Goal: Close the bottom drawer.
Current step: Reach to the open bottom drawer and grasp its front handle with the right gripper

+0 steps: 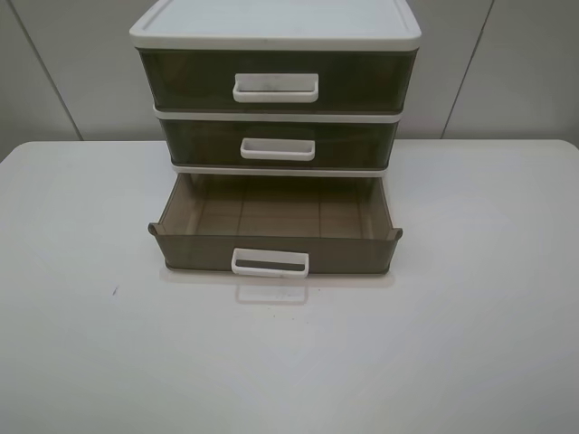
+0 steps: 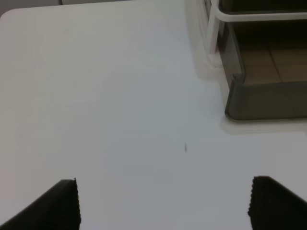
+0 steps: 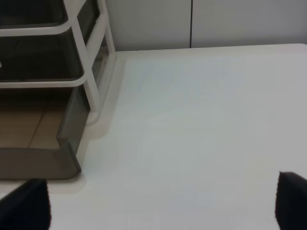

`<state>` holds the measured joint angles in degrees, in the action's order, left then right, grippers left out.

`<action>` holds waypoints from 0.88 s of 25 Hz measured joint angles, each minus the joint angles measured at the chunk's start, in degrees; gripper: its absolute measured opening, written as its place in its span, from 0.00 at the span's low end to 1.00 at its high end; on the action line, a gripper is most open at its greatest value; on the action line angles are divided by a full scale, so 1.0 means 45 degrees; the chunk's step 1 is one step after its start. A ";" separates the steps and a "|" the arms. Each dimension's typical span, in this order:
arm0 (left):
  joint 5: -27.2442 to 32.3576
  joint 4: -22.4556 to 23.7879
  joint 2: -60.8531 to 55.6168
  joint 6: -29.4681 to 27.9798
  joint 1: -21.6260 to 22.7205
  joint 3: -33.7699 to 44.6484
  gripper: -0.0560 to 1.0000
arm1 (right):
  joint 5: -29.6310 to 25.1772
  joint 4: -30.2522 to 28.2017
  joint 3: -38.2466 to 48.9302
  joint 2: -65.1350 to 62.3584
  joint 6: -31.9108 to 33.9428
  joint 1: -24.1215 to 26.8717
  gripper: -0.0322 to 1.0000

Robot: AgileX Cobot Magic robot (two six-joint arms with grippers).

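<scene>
White table [image 1: 488,344]; bottom drawer [image 1: 276,221], rear hidden under frame [image 1: 271,23]

white table [image 1: 81,344] before pale panelled wall [image 1: 63,63]

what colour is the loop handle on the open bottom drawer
White loop handle on the smoky olive-brown drawer; clearest in exterior high view.

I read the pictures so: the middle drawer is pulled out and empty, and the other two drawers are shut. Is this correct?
Not quite. The drawer that is pulled out and empty is the bottom drawer, not the middle one. The middle drawer and the top drawer are shut. The exterior high view shows this.
</scene>
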<state>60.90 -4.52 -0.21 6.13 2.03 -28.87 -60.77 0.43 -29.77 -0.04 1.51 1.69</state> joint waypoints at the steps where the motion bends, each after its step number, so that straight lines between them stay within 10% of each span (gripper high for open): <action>1: 0.0000 0.0000 0.0000 0.0000 0.0000 0.0000 0.73 | 0.0000 0.0000 0.0000 0.0000 0.0000 0.0000 0.83; 14: 0.0000 0.0000 0.0000 0.0000 0.0000 0.0000 0.73 | 0.0000 0.0011 0.0000 0.0270 0.0000 -0.0172 0.83; 22: 0.0000 0.0000 0.0000 0.0000 0.0000 0.0000 0.73 | 0.0983 0.1011 -0.0792 0.6063 0.0000 -0.0172 0.83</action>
<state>60.90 -4.52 -0.21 6.13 2.03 -28.87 -56.34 4.98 -33.33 27.24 1.51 0.92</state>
